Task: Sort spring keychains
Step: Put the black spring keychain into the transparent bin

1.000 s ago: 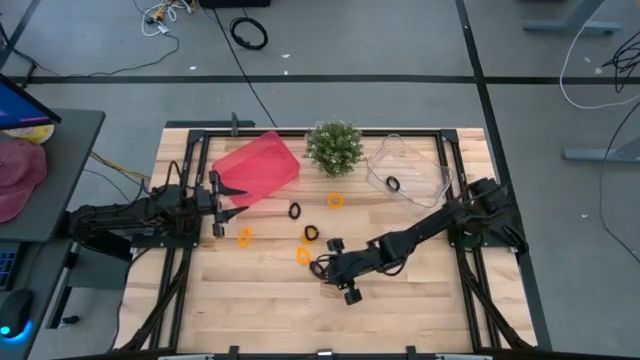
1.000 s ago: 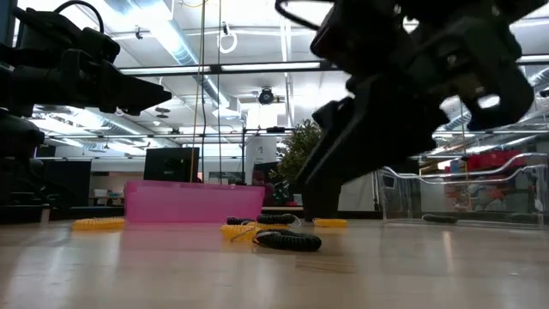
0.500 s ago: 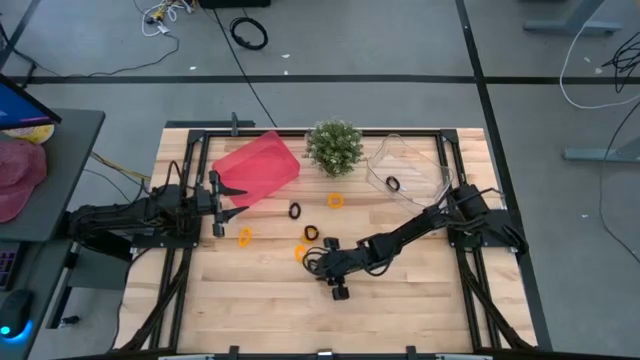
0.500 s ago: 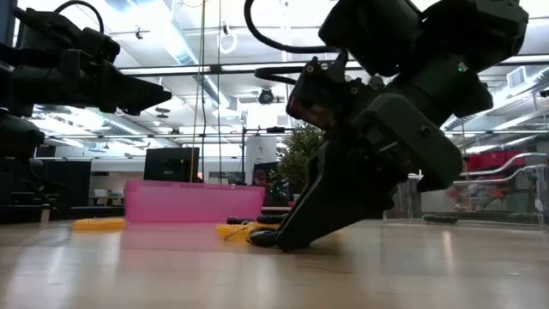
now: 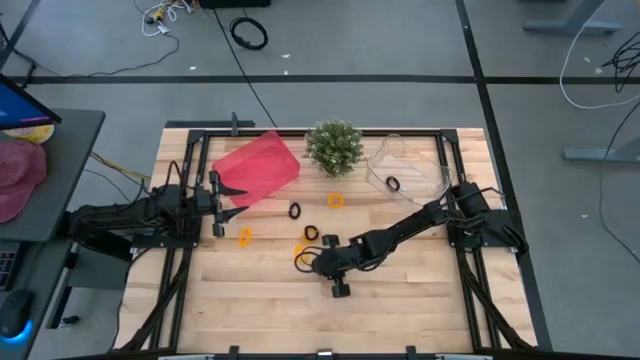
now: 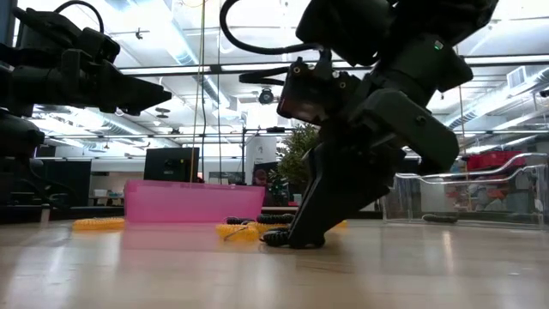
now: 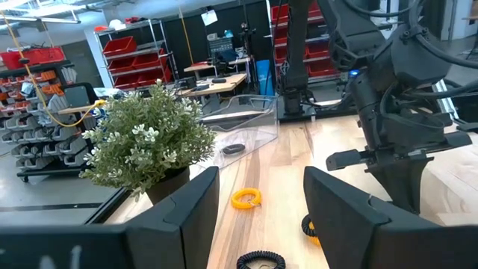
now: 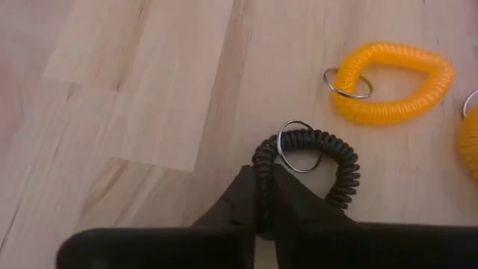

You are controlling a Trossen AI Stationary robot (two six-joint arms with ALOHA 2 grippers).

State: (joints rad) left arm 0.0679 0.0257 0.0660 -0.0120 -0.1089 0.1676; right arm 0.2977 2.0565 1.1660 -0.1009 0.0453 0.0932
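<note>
My right gripper (image 5: 316,263) is down at the table's middle, shut on a black spring keychain (image 8: 308,160). Two orange keychains (image 8: 392,82) (image 8: 472,134) lie just beyond it. On the table lie other orange loops (image 5: 244,236) (image 5: 335,200) and black loops (image 5: 295,211) (image 5: 311,233). One black loop (image 5: 392,184) lies in the clear tray (image 5: 425,165). My left gripper (image 5: 218,205) is open and empty, held above the table next to the pink bin (image 5: 258,167). My right gripper pinches the black keychain's coil on one side of the loop (image 8: 260,176) between its two fingers. The fingers slant down from the table's right (image 6: 300,232). The keychain lies flat on the wood, its metal ring (image 8: 297,146) on the side away from the fingers.
A green potted plant (image 5: 334,147) stands at the far middle, between the pink bin and the clear tray. A black frame (image 5: 190,150) runs along the table's edges. Bare wood lies along the near edge (image 5: 260,310).
My right gripper has come down and toward the table's left, onto the black keychain that lay near the table's middle. The keychain stays on the wood.
</note>
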